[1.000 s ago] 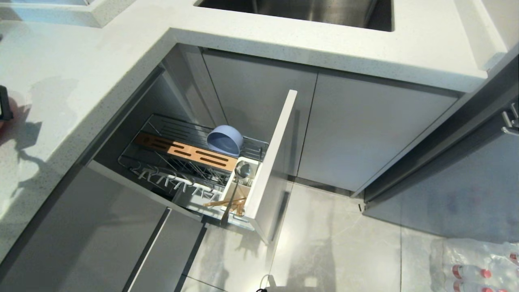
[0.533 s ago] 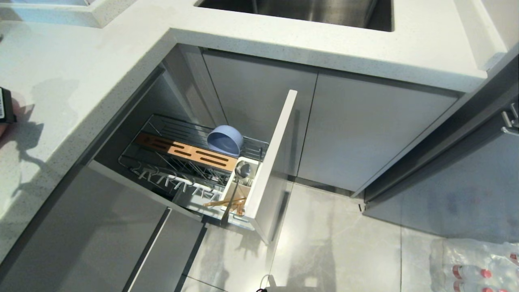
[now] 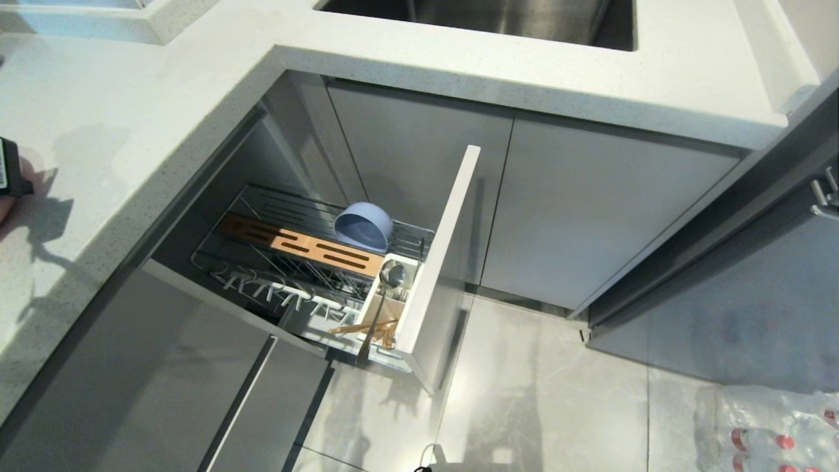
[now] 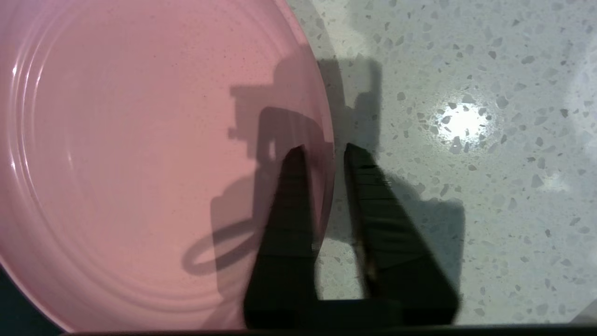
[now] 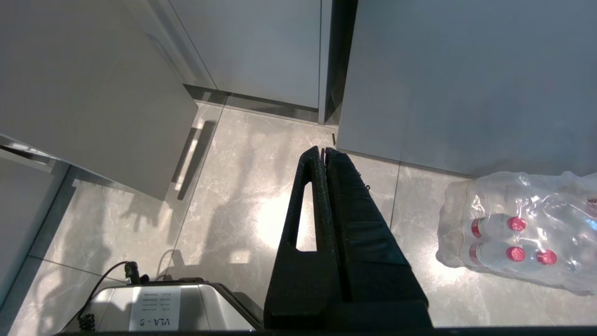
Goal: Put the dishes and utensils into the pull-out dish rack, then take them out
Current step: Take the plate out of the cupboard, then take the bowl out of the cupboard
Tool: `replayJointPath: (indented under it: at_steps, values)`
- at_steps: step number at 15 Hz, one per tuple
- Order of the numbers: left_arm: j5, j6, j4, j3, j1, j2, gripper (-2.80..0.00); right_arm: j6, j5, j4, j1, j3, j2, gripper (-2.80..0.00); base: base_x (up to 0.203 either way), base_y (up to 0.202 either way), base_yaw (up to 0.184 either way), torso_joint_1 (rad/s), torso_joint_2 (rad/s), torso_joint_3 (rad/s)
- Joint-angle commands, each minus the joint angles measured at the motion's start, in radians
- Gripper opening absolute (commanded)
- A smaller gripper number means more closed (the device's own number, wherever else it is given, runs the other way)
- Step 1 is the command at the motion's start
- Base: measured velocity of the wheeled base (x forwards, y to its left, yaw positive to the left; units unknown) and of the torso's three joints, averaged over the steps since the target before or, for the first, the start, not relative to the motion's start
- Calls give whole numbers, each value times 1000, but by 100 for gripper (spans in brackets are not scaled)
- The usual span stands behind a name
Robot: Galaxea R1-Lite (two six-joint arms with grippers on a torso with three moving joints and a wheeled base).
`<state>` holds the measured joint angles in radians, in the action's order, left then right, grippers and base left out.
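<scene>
A label on the robot base [image 5: 156,313] reads "VLA - 8", seen upside down. The rack [image 3: 314,275] is pulled out: the bowl [image 3: 364,226] lies tilted in its wire basket, and the cutlery holder [image 3: 387,308] has the spoon [image 3: 391,275] and chopsticks [image 3: 364,326]. The plate [image 4: 154,158] lies on the worktop [image 4: 466,186]. The left end effector [image 4: 324,149] straddles its rim, fingers slightly parted. The right end effector [image 5: 322,150] hangs closed above the floor [image 5: 233,210], near shrink-wrapped bottles [image 5: 513,233].
</scene>
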<state>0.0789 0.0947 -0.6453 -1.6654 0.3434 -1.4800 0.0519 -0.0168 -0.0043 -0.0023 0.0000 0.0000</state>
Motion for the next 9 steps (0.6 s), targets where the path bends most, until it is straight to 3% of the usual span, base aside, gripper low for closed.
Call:
replayJointPath:
  at_steps: [1, 9]
  values:
    - [4, 0, -2, 3, -1, 8, 0, 0, 0, 0, 1, 0, 0, -280, 0, 0, 0, 0, 0, 0]
    - [1, -31, 1, -1, -10, 99, 0, 0, 0, 0, 0, 0, 0, -280, 0, 0, 0, 0, 0, 0]
